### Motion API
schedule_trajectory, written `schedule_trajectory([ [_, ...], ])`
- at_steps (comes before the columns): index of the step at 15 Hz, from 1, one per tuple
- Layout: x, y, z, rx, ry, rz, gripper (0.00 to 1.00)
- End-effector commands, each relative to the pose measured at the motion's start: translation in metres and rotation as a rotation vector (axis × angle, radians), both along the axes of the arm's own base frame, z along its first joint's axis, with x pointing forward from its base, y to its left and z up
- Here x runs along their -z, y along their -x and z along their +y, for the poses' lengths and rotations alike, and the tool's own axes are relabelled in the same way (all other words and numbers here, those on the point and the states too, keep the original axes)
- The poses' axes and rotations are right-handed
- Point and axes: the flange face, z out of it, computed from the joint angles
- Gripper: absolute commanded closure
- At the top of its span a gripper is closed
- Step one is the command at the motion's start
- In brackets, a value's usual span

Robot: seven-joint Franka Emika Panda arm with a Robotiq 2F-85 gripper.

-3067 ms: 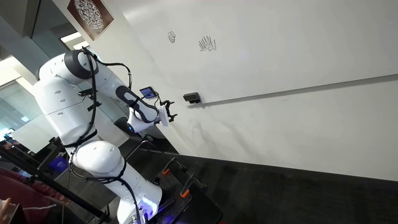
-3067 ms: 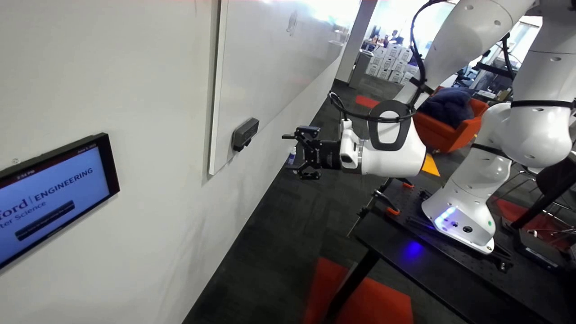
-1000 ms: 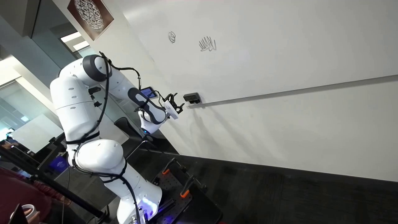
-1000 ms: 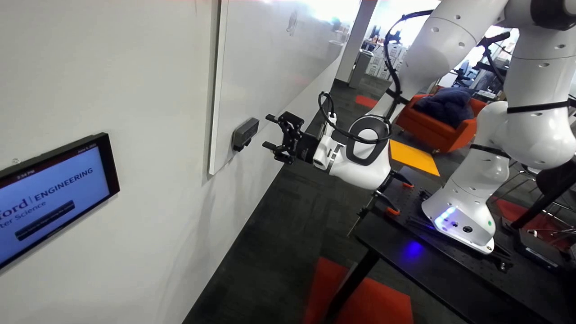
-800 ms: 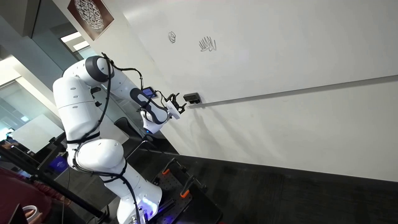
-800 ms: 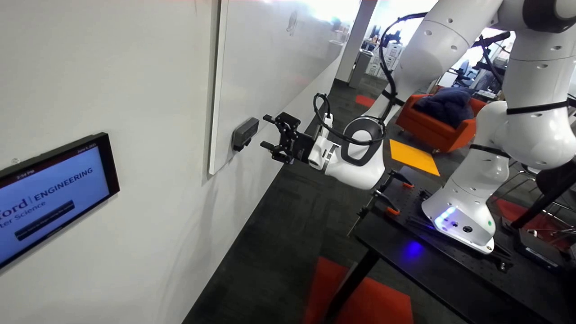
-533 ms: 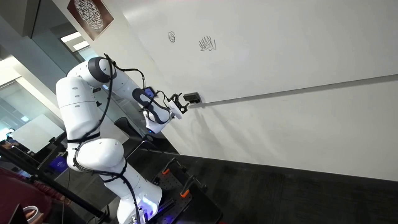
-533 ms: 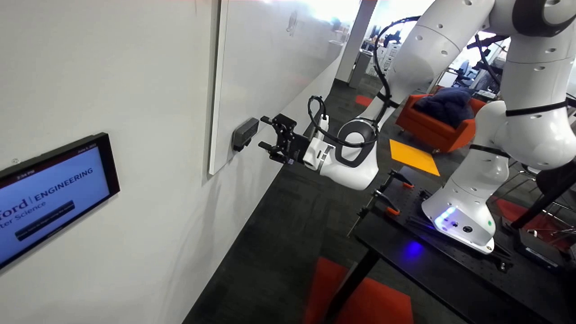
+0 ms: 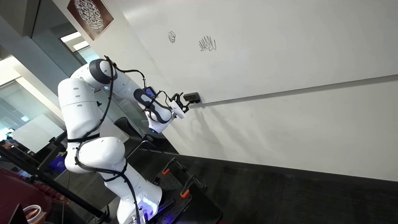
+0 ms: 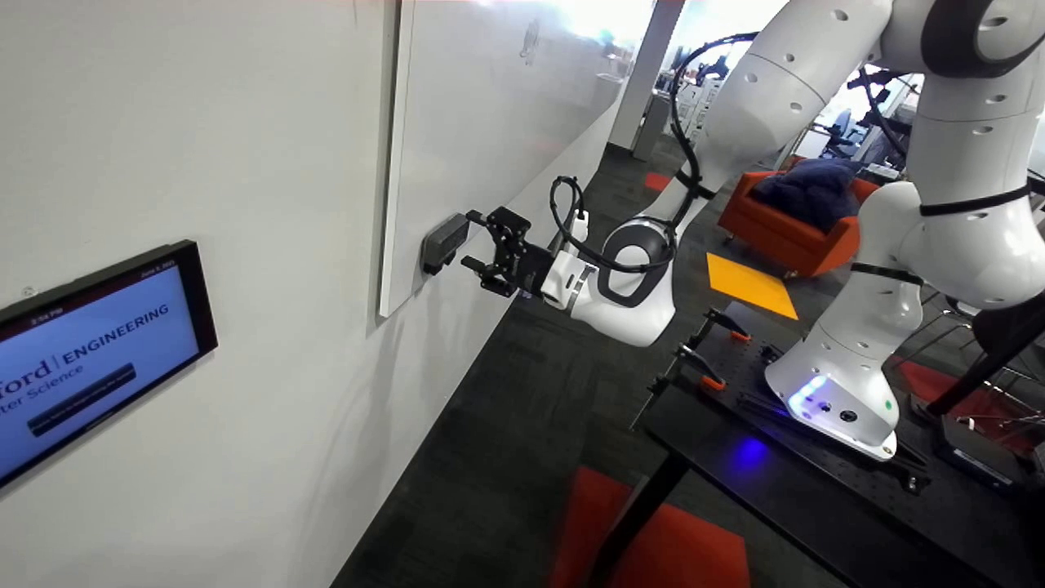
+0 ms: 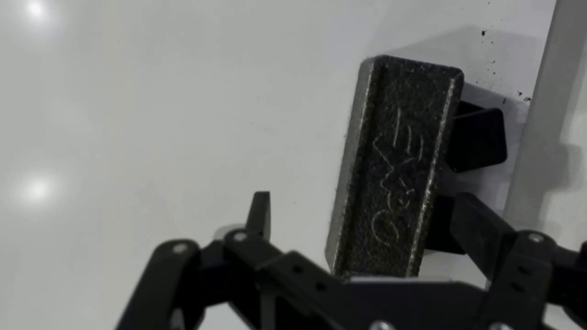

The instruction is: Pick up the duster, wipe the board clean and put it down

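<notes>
At the end of the arm (image 9: 96,150), the gripper (image 10: 472,240) stands with fingers (image 11: 261,213) apart, presumably to straddle the duster (image 11: 395,169), which sits low on the whiteboard (image 9: 273,49), perhaps propped by black blocks (image 11: 479,141). Compared with moments earlier, the gripper lies nearer the duster; the scribbles (image 9: 207,44) remain unwiped.

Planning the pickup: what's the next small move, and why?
Probably ease the black two-fingered gripper, jaws open, slightly toward the flat, glossy white board. In the wrist view, its fingers show on either side of the dark, felt-like rectangular duster; in an exterior view, they seem to reach only its nearer edge, likely too shallow to close.
</notes>
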Motion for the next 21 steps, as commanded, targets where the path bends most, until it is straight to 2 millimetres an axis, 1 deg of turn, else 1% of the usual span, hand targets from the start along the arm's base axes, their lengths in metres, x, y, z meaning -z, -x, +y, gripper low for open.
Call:
schedule_trajectory([
  [1,0.002,-0.009,0.003,-0.005,-0.014,0.001,0.0],
  [9,0.01,-0.023,0.004,-0.004,-0.002,-0.006,0.0],
  [15,0.015,-0.029,0.004,-0.004,-0.015,-0.007,0.0],
  [21,0.015,-0.033,0.007,-0.006,-0.018,-0.015,0.0],
])
